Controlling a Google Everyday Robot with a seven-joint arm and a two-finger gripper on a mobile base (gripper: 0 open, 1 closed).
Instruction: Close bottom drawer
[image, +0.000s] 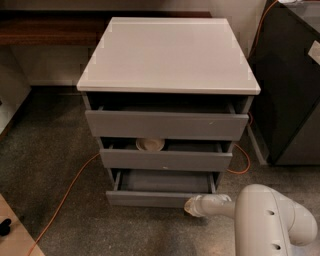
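The bottom drawer (150, 199) is the lowest of three grey handleless drawers in a white-topped cabinet (167, 55). It stands pulled out, and its smooth grey floor (165, 181) shows. My gripper (189, 206) is at the end of the white arm (270, 220), low at the right. Its tip rests against the right part of the bottom drawer's front.
The middle drawer (165, 160) is partly open with a pale bowl (150, 144) inside. The top drawer (166, 125) is also out a little. An orange cable (65, 192) runs over the carpet at the left. A dark cabinet (292, 85) stands at the right.
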